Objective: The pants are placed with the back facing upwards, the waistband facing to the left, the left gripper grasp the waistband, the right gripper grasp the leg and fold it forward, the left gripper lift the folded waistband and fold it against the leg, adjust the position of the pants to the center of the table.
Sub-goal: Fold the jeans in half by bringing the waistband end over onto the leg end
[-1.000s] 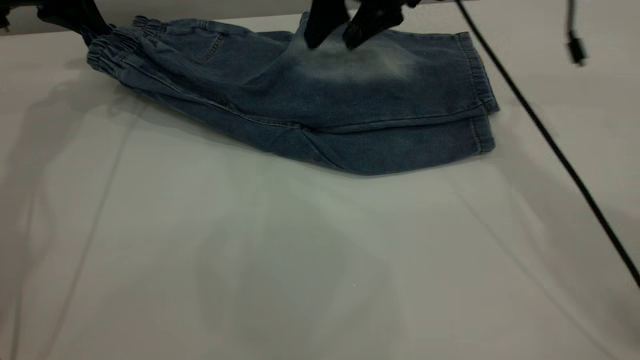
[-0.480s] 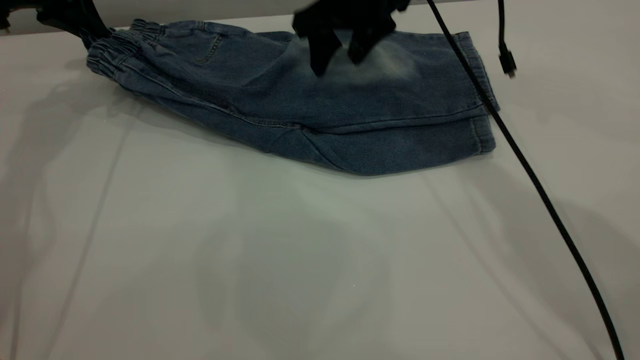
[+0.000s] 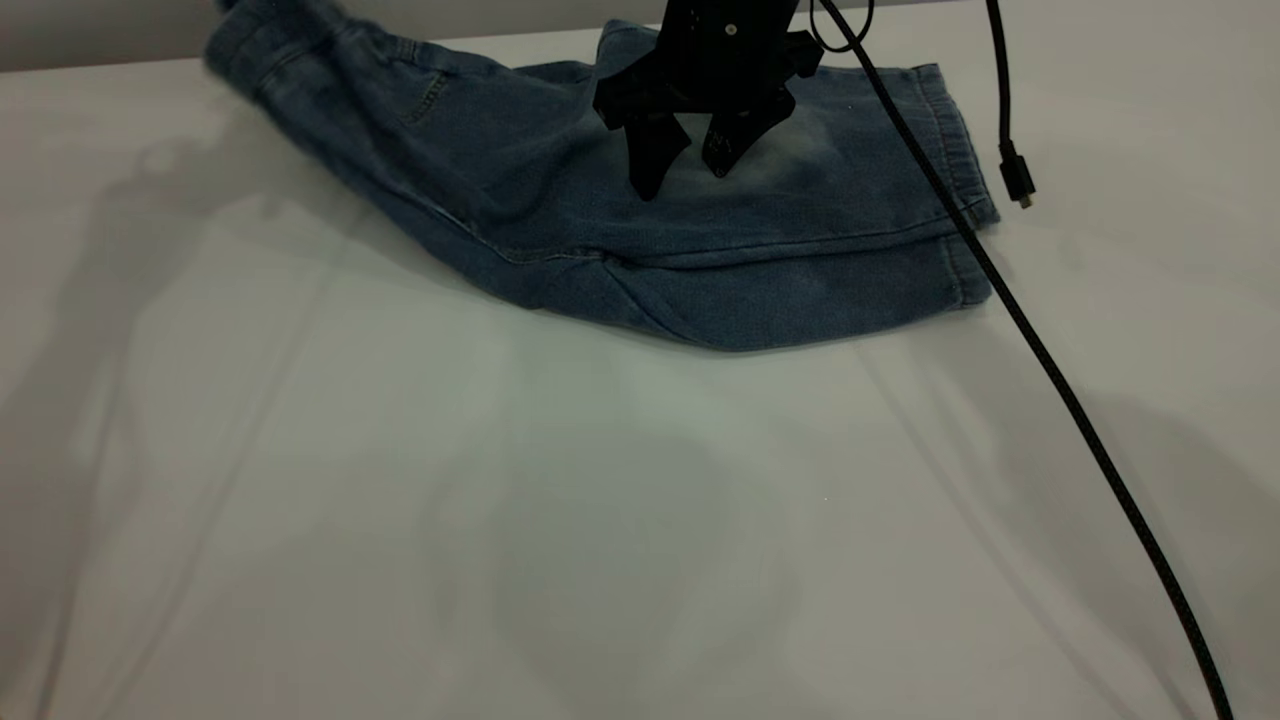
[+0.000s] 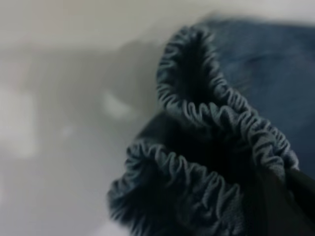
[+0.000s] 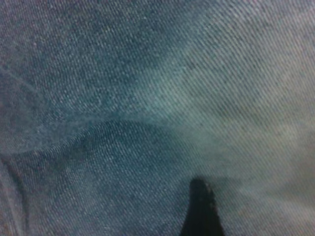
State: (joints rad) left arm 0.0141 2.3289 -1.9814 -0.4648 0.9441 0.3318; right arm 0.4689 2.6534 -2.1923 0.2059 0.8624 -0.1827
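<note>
Two grippers attended the pants (image 3: 700, 230) at the surface's (image 3: 500, 520) far edge: right gripper (image 3: 687, 165) spread open over the pale leg (image 3: 790, 150); left gripper clamped the raised waistband (image 4: 216, 113).

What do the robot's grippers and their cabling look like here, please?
The right gripper is matte black, with two tapered, pointed fingers under a blocky body. A braided black cable trails from it, beside a loose black plug. The left gripper barely shows.

exterior high frontal, wrists close on denim (image 3: 700, 250)
</note>
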